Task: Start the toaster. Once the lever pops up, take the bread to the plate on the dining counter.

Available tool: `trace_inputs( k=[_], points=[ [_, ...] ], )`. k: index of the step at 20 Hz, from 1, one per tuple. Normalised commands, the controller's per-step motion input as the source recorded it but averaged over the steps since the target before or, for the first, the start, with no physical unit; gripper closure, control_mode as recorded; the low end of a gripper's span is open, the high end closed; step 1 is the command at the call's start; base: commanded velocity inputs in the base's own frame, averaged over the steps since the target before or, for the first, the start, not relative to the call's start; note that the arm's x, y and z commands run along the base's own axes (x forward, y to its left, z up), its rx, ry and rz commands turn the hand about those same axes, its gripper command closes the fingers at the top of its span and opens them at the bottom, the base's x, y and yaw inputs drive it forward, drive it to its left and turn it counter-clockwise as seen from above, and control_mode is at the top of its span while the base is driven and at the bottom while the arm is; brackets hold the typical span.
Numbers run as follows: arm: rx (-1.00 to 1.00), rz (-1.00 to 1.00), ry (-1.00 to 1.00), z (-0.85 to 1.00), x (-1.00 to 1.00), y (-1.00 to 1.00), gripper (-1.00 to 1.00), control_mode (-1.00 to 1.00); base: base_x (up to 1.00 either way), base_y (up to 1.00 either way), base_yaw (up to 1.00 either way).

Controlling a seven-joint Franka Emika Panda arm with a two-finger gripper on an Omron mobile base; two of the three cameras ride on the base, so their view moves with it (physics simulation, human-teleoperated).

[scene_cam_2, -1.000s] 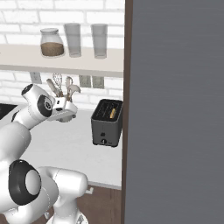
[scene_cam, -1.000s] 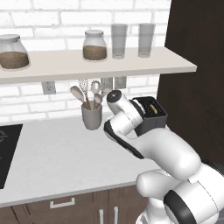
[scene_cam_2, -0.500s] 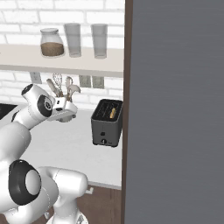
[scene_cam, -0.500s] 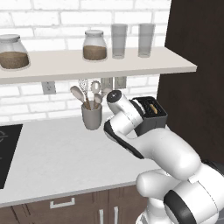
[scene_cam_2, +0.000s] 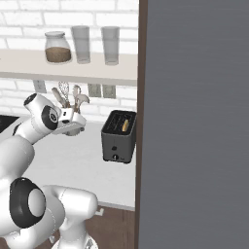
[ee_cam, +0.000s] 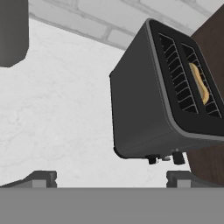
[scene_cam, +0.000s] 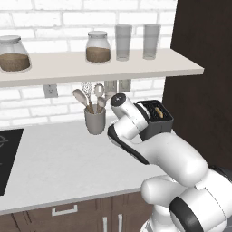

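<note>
The dark grey toaster (ee_cam: 144, 105) stands on the white worktop against the dark cabinet side. It also shows in the base views as the toaster (scene_cam: 156, 120) and the toaster (scene_cam_2: 118, 136). A tan slice of bread (ee_cam: 199, 83) sits down in its far slot, seen as the bread (scene_cam_2: 125, 125) from the right. Two small knobs (ee_cam: 177, 157) stick out low on its end face. My gripper (ee_cam: 110, 181) is open and holds nothing. It hovers over the worktop a short way left of the toaster, apart from it. The plate and the dining counter are out of view.
A grey utensil cup (scene_cam: 95, 120) with spoons and a whisk stands by the brick wall, just left of my hand. Above runs a shelf (scene_cam: 136, 68) with jars and glasses. A black cooktop (scene_cam: 7, 154) lies far left. A tall dark cabinet (scene_cam: 204, 90) walls off the right.
</note>
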Motion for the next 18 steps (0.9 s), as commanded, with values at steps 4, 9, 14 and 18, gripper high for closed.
trace_inputs(
  k=[4,9,14,18],
  points=[
    [0.00,0.00,0.00,0.00,0.00,0.00,-1.00,-1.00,0.00,0.00,0.00],
    [0.00,0.00,0.00,0.00,0.00,0.00,-1.00,-1.00,0.00,0.00,0.00],
    [0.00,0.00,0.00,0.00,0.00,0.00,-1.00,-1.00,0.00,0.00,0.00],
    [0.00,0.00,0.00,0.00,0.00,0.00,-1.00,-1.00,0.00,0.00,0.00]
  ],
)
